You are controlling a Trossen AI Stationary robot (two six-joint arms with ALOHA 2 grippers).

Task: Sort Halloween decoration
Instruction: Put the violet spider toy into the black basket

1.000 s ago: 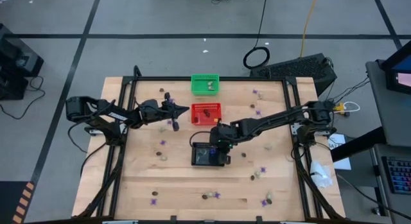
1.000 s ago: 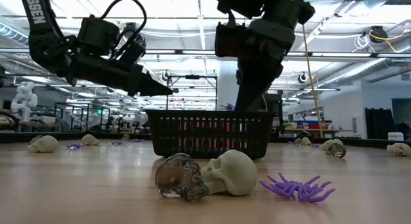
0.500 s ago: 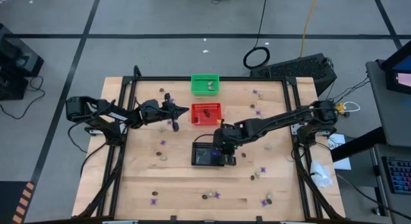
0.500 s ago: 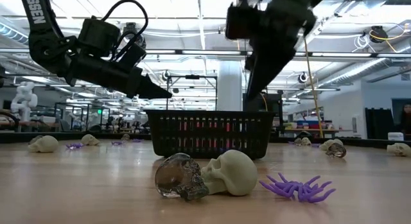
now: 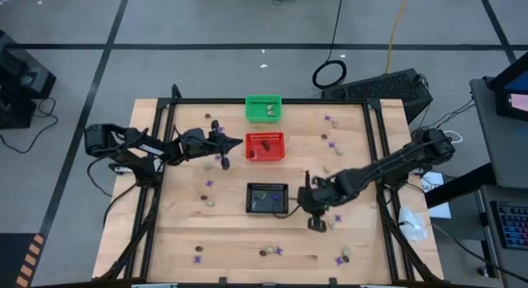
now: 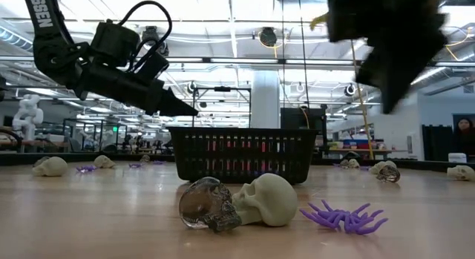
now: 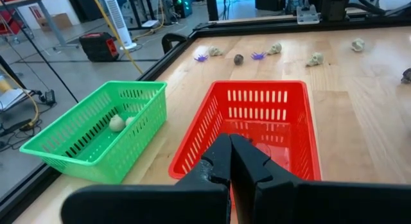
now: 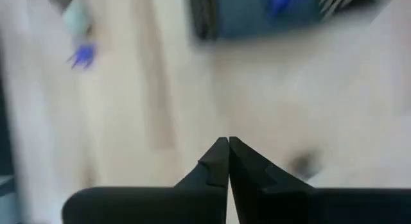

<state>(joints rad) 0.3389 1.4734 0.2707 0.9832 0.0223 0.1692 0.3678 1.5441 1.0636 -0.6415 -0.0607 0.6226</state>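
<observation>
A wooden table seen from straight above, with two dark robot arms reaching over it. The left gripper hangs at the nine o'clock side of a red basket, its fingers pressed together and holding nothing. The right gripper sits just to the three o'clock side of a black basket near the table's centre, its fingers also pressed together and empty. A green basket stands at twelve o'clock from the red one, with pale skulls inside. The Halloween decoration is scattered across the tabletop: tiny purple, cream and dark pieces lie at the six o'clock edge, around the four o'clock corner, at the one o'clock area and toward eight o'clock. From table height, a clear dark skull, a cream skull and a purple spider lie side by side in front of the black basket
</observation>
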